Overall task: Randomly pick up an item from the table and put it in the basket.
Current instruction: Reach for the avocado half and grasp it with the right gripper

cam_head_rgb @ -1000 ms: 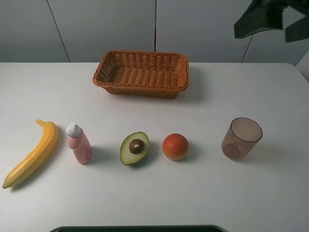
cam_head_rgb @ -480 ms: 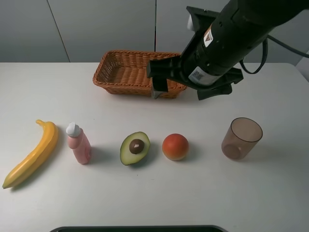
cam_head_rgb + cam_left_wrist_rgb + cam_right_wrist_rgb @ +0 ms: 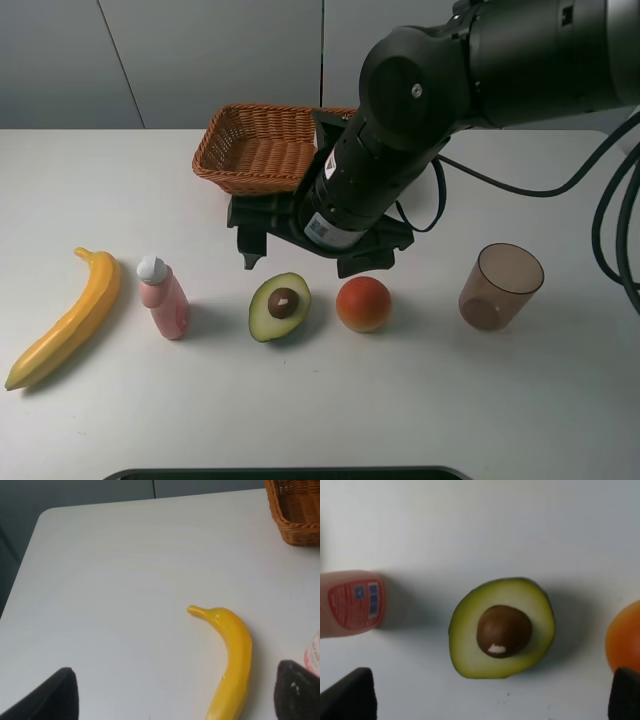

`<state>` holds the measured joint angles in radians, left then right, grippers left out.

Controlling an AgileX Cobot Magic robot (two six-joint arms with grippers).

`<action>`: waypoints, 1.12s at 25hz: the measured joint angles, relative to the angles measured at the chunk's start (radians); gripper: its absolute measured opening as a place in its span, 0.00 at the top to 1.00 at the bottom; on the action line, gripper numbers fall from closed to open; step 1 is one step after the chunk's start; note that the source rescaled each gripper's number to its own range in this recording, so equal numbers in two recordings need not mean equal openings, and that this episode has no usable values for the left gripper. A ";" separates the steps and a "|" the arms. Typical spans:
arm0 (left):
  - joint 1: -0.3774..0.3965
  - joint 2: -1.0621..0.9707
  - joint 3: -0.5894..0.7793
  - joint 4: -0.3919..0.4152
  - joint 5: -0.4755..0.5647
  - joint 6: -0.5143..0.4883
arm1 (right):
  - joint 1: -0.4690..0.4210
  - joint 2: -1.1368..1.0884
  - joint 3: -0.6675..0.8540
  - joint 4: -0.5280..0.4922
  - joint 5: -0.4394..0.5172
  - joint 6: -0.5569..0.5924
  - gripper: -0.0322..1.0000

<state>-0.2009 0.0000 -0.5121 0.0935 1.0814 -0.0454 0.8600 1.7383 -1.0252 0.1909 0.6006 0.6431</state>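
The halved avocado (image 3: 279,306) lies flesh up with its brown pit showing on the white table (image 3: 100,180), front centre. My right gripper (image 3: 305,255) hangs just above and behind it, open wide and empty. In the right wrist view the avocado (image 3: 502,628) sits between the two dark fingertips, with the gripper (image 3: 485,695) open. The wicker basket (image 3: 255,150) stands at the back, partly hidden by the right arm. My left gripper (image 3: 172,695) is open and empty over the table's left part, near the banana (image 3: 232,650). The basket's corner (image 3: 295,510) shows there too.
A banana (image 3: 65,320) lies at the front left and a pink bottle (image 3: 163,297) stands left of the avocado. A red-orange fruit (image 3: 363,303) sits right of the avocado, close to the gripper's right finger. A brown translucent cup (image 3: 500,287) stands further right.
My right arm has swung in from the upper right, passed over the basket and come down to just above the avocado. The things on the table have not moved.
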 joint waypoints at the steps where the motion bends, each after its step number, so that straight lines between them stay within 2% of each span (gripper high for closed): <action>1: 0.000 0.000 0.000 0.000 0.000 0.000 | 0.004 0.009 0.000 0.020 -0.002 0.000 0.00; 13: 0.000 0.000 0.000 0.000 0.000 0.000 | 0.006 0.129 -0.040 0.160 -0.048 -0.026 0.00; 18: 0.000 0.000 0.000 0.001 0.000 0.000 | 0.012 0.189 -0.105 0.179 -0.008 -0.028 0.00; 28: 0.000 0.000 0.000 0.006 0.000 0.000 | 0.001 0.228 -0.115 0.158 0.029 0.015 0.00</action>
<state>-0.2009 0.0000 -0.5121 0.0997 1.0814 -0.0454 0.8608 1.9658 -1.1406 0.3485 0.6300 0.6583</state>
